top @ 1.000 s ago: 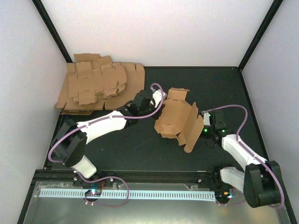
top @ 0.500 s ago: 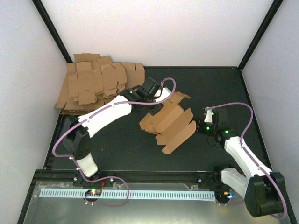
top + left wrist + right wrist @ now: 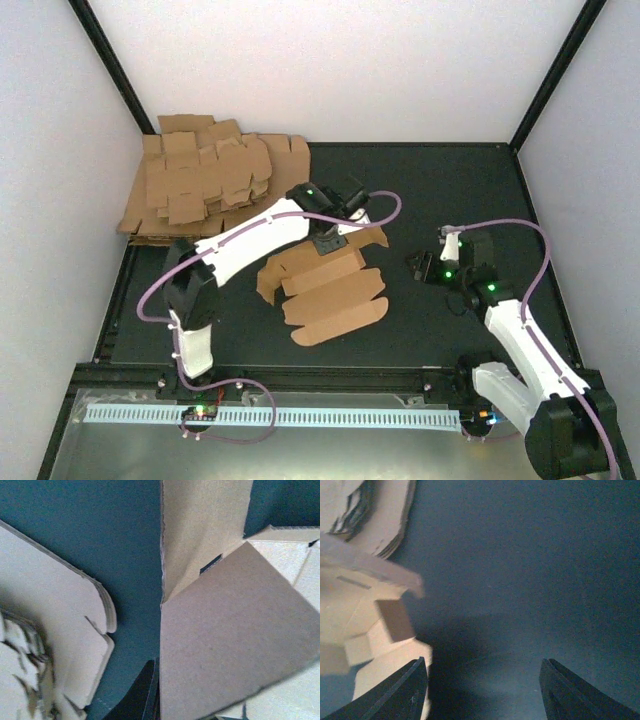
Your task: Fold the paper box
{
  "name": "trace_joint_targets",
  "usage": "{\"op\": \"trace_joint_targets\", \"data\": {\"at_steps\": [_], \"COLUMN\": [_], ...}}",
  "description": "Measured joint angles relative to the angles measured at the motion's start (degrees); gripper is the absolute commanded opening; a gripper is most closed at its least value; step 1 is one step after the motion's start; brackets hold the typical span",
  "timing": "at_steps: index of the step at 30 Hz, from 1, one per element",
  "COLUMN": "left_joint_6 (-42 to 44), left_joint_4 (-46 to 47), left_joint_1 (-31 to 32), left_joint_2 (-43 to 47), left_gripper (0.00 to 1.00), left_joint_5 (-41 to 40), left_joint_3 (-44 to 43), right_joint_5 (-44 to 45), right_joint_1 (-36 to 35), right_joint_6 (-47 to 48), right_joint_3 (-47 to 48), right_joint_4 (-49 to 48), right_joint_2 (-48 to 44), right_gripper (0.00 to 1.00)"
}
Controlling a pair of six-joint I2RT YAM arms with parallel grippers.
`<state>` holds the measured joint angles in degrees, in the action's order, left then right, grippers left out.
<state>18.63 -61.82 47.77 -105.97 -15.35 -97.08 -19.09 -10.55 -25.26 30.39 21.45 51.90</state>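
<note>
**Left claw pinches the box flap; right claw spread and empty**

The left claw (image 3: 333,242) is closed on a raised flap at the far edge of the paper box (image 3: 325,290). In the left wrist view one dark finger (image 3: 142,696) lies against the brown panel, and the other is hidden behind the cardboard. The right claw (image 3: 422,264) is spread wide. Its two fingers frame bare dark surface in its wrist view and touch nothing.

The paper box lies near the middle of the tabletop (image 3: 450,180), partly unfolded, with its ribbed panels fanning toward the near-left. Its held flap stands up under the left wrist. The box's right edge sits apart from the right claw, with open tabletop between them, and more bare surface runs to the far-right corner. The pile of cardboard sheets (image 3: 205,185) fills the far-left corner against the white wall, just beside the left arm's forearm.
</note>
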Motion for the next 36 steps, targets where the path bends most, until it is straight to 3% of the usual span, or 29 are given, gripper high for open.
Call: {"op": "trace_joint_targets", "data": {"at_steps": [8,15,19,23,30,36], "left_joint_6": [-3.2,-8.0,-7.7,-7.8,-1.7,3.8], "left_joint_4": [-6.0,-5.1,-1.7,3.2,11.1,12.5], "left_joint_1": [6.0,9.0,10.1,9.0,0.4,-5.7], "left_joint_2": [-9.6,-16.0,-15.9,-13.1,-0.2,-0.3], "left_gripper": [0.09,0.09,0.34,0.48,0.57,0.65], "left_joint_5": [-13.4,-23.8,-26.0,-18.9,-12.2,-4.7], "left_joint_3": [-9.7,-7.9,-4.3,0.0,6.1,5.0], "right_joint_5": [-8.6,-10.4,-9.9,-9.4,-8.7,-6.3], "right_joint_1": [-0.1,-0.4,-0.4,-0.4,-0.6,-4.1], "right_joint_6": [0.4,0.2,-0.4,-0.6,-0.3,1.9], "right_joint_3": [-2.5,-4.6,-4.6,-4.0,0.9,7.8], "right_joint_4": [-3.8,-8.3,-11.6,-14.3,-16.6,-18.6], "right_joint_2": [0.0,0.0,1.4,4.4,12.9,22.4], "right_gripper": [0.68,0.74,0.77,0.77,0.72,0.70]}}
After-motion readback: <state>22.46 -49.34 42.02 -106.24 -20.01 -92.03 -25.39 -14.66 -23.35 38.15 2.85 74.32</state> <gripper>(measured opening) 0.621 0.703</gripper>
